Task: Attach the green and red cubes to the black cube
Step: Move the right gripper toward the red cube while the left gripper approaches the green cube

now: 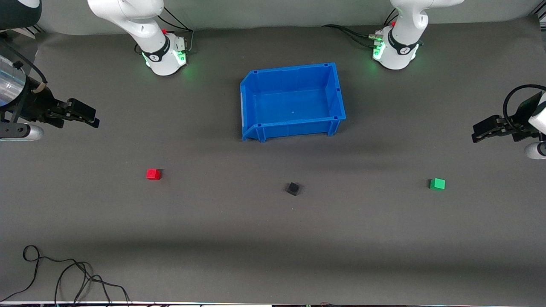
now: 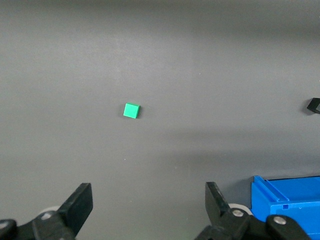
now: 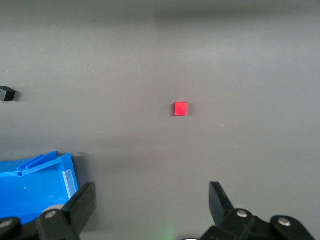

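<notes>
The black cube [image 1: 293,188] lies on the grey mat, nearer the front camera than the blue bin. The red cube [image 1: 153,174] lies toward the right arm's end; the green cube [image 1: 437,183] lies toward the left arm's end. My left gripper [image 1: 477,134] is open and empty, up in the air over the mat at its own end; its wrist view shows the green cube [image 2: 131,110] and the black cube [image 2: 313,105]. My right gripper [image 1: 91,119] is open and empty over its own end; its wrist view shows the red cube [image 3: 181,108] and the black cube [image 3: 7,93].
An empty blue bin [image 1: 251,108] stands in the middle of the table between the arms' bases; it shows in the left wrist view [image 2: 287,202] and the right wrist view [image 3: 30,187]. Loose black cables [image 1: 64,277] lie at the mat's near edge.
</notes>
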### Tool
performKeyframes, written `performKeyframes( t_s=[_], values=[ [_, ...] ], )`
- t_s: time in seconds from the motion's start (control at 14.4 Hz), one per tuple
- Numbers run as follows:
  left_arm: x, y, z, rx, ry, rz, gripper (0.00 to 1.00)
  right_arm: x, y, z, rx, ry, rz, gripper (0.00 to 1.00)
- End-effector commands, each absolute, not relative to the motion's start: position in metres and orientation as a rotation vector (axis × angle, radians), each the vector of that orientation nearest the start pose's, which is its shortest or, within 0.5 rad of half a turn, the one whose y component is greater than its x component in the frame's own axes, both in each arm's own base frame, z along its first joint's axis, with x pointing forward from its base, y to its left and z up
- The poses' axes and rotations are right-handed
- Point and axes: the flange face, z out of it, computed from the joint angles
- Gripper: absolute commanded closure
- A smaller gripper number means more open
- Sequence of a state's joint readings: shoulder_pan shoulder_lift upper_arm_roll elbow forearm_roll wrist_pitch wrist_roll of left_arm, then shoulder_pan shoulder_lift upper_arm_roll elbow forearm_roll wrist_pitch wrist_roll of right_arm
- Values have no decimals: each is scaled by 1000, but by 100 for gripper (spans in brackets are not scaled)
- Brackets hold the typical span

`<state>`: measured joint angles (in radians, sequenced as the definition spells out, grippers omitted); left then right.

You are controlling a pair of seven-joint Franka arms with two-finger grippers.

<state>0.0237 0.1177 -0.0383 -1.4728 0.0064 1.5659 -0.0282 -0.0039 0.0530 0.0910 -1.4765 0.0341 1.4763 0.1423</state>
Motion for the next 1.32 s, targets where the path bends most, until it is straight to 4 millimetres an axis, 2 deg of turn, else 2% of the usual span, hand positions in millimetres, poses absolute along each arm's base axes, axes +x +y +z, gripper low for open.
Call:
performKeyframes(
  t_s=[0.0, 0.35, 0.62, 0.76, 0.83, 0.97, 1.04, 1.25],
  values=[
    [587, -5, 604, -3150, -8, 29, 0, 561, 55, 630, -3104, 58, 90, 0],
    [587, -5, 604, -3150, -24, 29, 0, 562, 55, 619, -3106, 69, 116, 0],
    [587, -5, 604, -3149, -27, 29, 0, 569, 46, 623, -3184, 75, 17, 0],
    [587, -2, 604, -3148, -32, 29, 0, 574, 47, 618, -3189, 45, 1, 0],
    [587, -3, 604, -3150, -34, 29, 0, 577, 47, 611, -3190, 47, 23, 0],
    [587, 1, 603, -3149, -48, 32, 0, 592, 34, 581, -3180, 108, 115, 0],
    [587, 5, 602, -3149, -82, 34, 0, 593, 25, 573, -3173, 176, 142, 0],
    [589, 7, 606, -3179, -351, 13, 0, 589, 34, 553, -3150, 494, 206, 0]
  ],
)
